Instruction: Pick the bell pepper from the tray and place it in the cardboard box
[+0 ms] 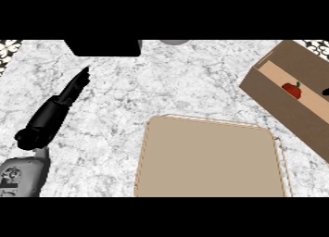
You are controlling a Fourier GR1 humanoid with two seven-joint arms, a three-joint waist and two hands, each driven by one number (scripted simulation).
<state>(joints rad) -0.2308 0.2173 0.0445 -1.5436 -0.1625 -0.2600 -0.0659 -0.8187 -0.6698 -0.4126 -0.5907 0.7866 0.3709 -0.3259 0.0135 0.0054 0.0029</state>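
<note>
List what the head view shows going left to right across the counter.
Left robot hand, resting open with fingers pointing up the view → tray, nothing on it → cardboard box → bell pepper, red, lying inside the box. The right robot hand is not clearly visible.

No readable text, label, brand, number or sign in head view. Surfaces checked — cardboard box: plain brown walls, no print. Tray, left of and below box: plain tan, unmarked. Black object, far left of box at counter's far edge: no lettering. Grey forearm, far left of box: dark recesses only — no legible marking.
</note>
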